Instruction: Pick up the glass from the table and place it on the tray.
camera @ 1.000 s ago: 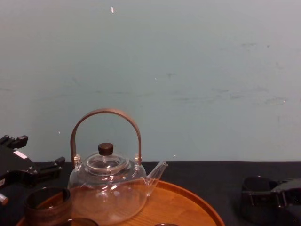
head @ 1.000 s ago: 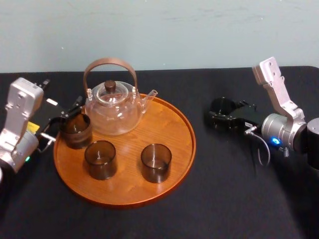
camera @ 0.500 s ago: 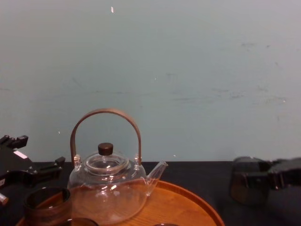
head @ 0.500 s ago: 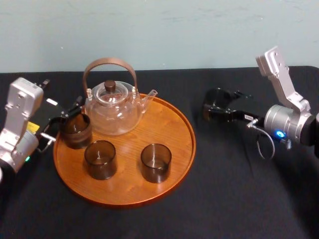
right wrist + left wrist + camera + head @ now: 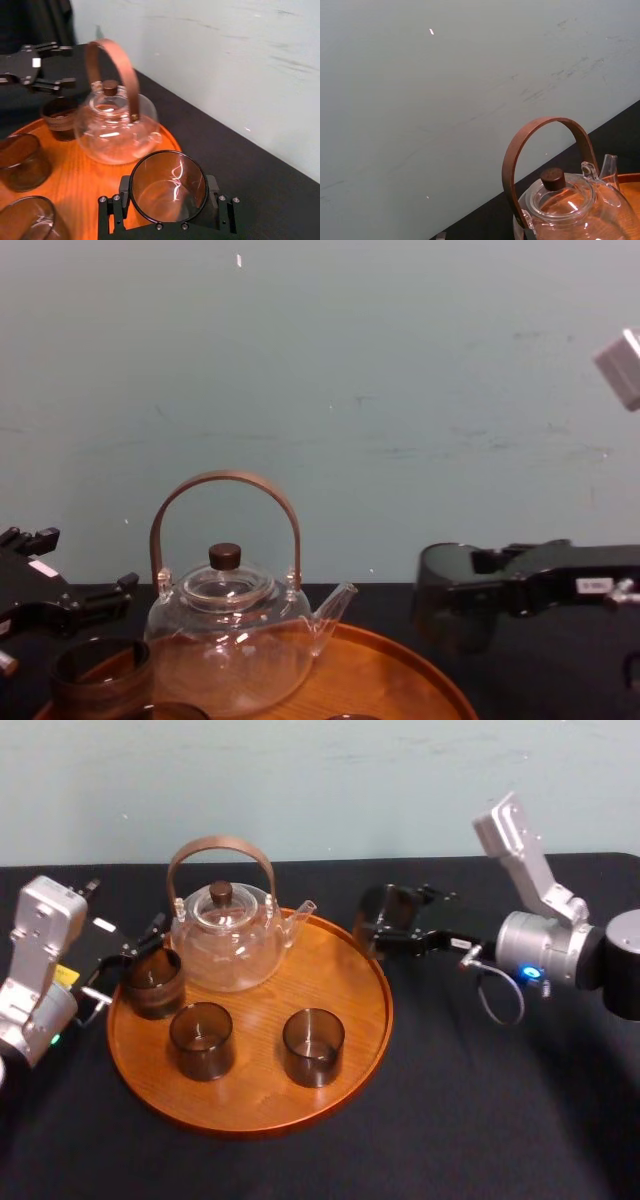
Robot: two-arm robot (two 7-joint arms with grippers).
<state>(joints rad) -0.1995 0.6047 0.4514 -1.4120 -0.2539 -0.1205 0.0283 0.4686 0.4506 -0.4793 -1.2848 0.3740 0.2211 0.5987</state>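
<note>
The right gripper [image 5: 388, 932] pinches the upright smoky cylindrical glass [image 5: 383, 908] at centre-right of the head view, by the round orange-brown wooden tray's [image 5: 335, 975] upper-right rim; bare wood lies lower-left, the spread left gripper [image 5: 135, 958] far left.

Free room on the tray [image 5: 345, 975]: bare wood on its R half, btw the teapot [image 5: 225, 945] spout and the R rim, plus a narrow strip along the near edge. Blocked: teapot at the back w/ a tall arched handle [image 5: 220, 843], the highest obstacle. The back-left cup [image 5: 153, 983] is just beside it. The middle cup [image 5: 201, 1040] and right cup [image 5: 313, 1047] stand side by side w/ a gap btw them. The left gripper [image 5: 135, 955] sits at the tray's L rim, jaws spread, right by the back-left cup, so that side is tight. The right gripper [image 5: 385, 923], jaws clamped on the glass [image 5: 384, 908], hangs at the far-R rim near the spout. Black surface [image 5: 480, 1120] R of and in front of the tray is open.
</note>
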